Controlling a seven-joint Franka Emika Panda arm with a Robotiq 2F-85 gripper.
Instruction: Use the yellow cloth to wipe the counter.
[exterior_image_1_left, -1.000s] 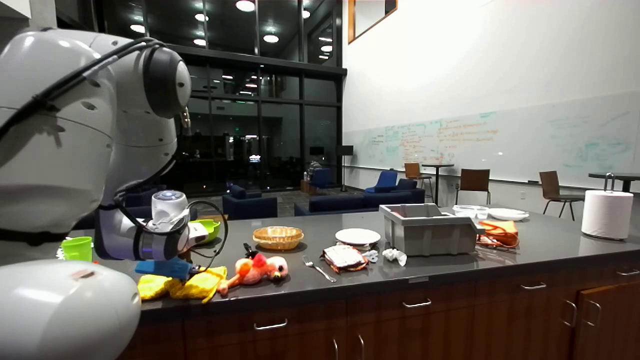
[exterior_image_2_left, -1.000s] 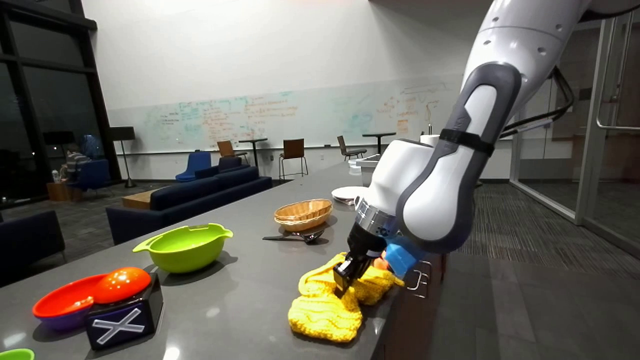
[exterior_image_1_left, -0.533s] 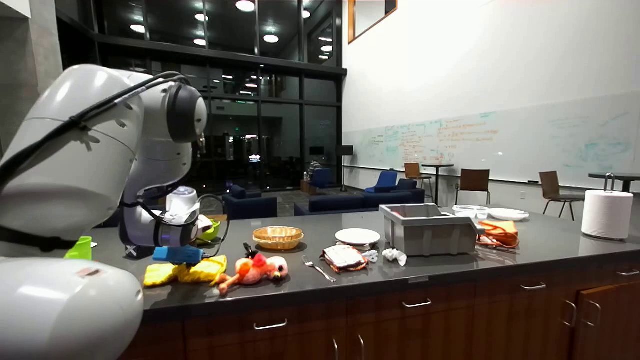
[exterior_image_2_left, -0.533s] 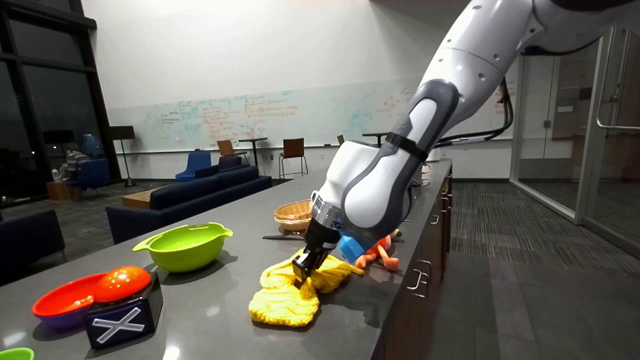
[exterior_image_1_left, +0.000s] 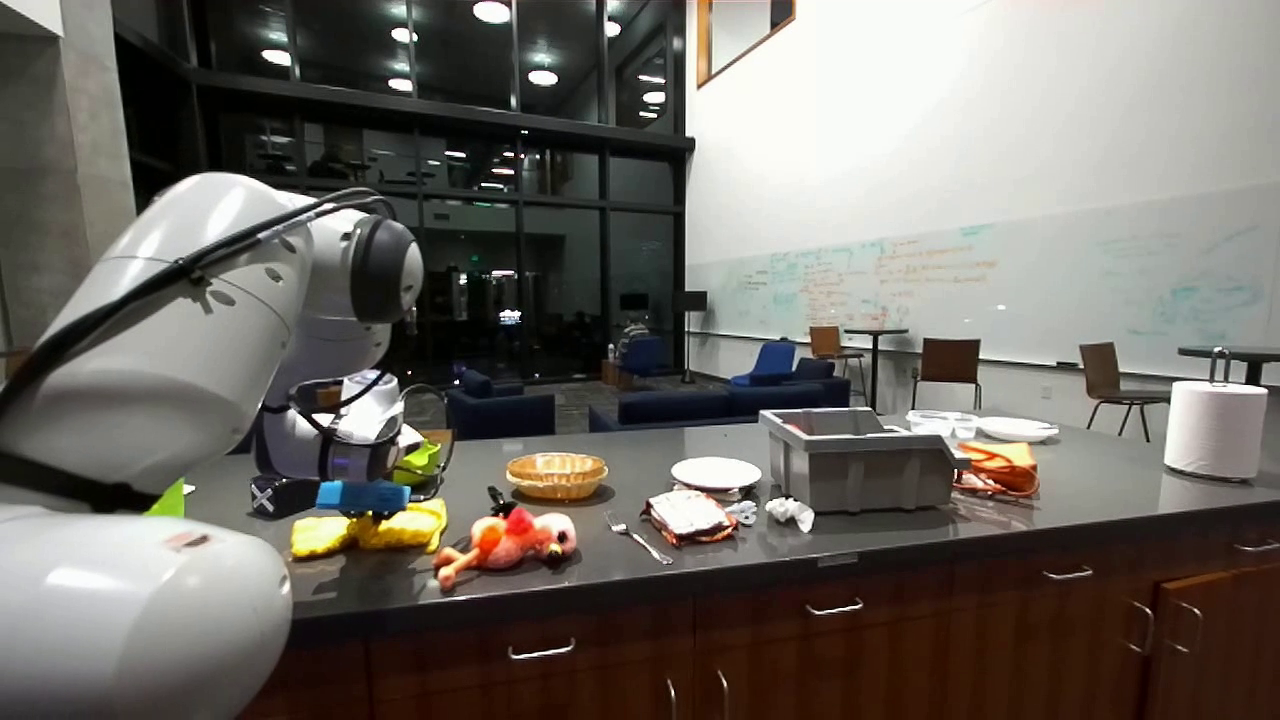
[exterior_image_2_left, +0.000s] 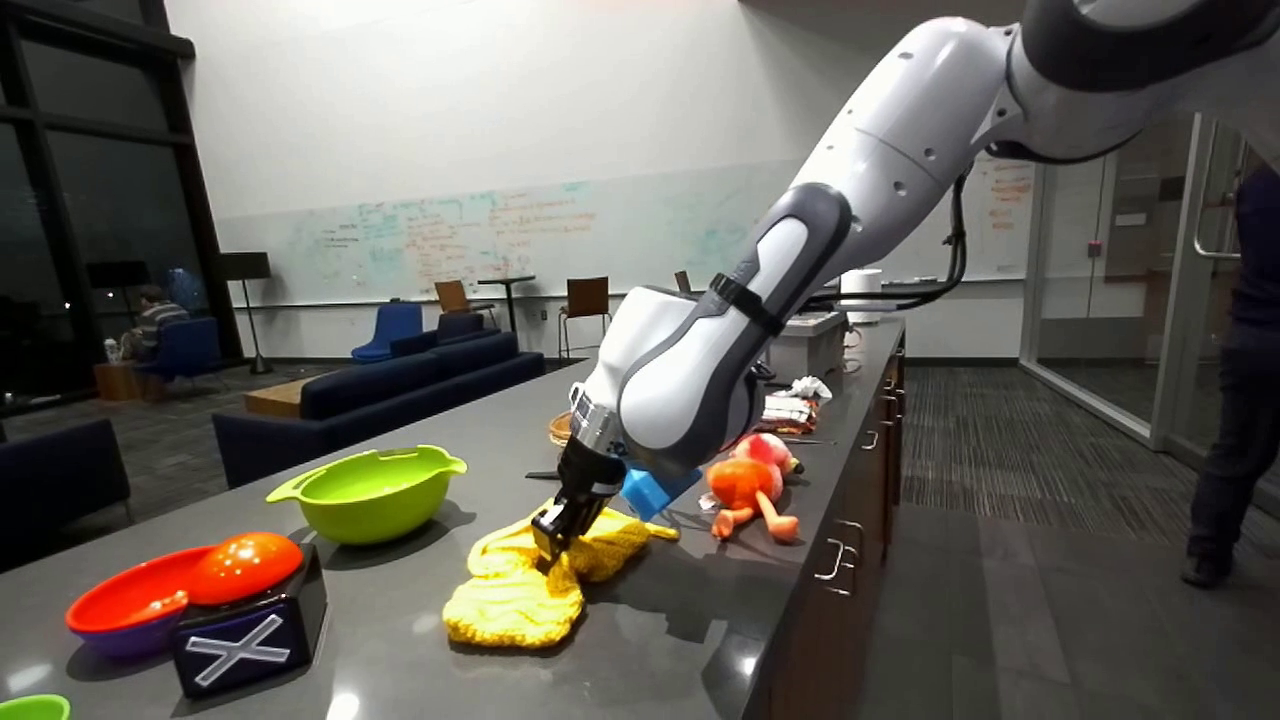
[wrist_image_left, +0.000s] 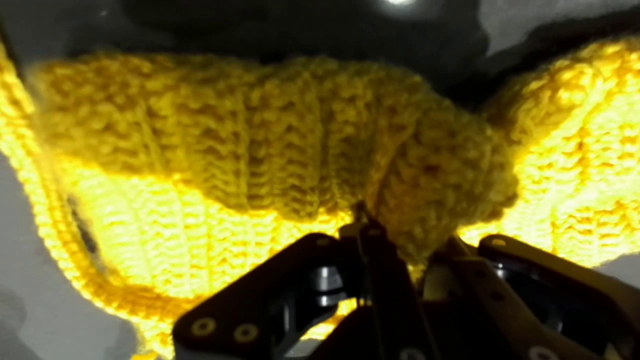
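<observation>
Gripper (wrist_image_left: 407, 239) pinching bunched fold of yellow cloth (exterior_image_2_left: 535, 598), jaws narrowed to fold's thickness; cloth on counter (exterior_image_2_left: 665, 655), directly under gripper, long axis roughly crosswise in wrist view, lobe either side of pinch; wiping stroke should drag both

Wrist view near cloth (wrist_image_left: 280, 150); exteriors share counter (exterior_image_2_left: 390, 620).

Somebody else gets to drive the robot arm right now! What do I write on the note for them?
Tool: clamped on a fold of the bright-yellow knitted cloth.
Where: the cloth lies bunched on the long, flat, dark-grey countertop, apart from the glossy lime-green bowl and the pink-orange plush bird.
Done: cloth gripped; over the last second it slid inward, away from the countertop's edge.
Left: probably more wiping. How much is wiped already, the pictures don't show.
</observation>
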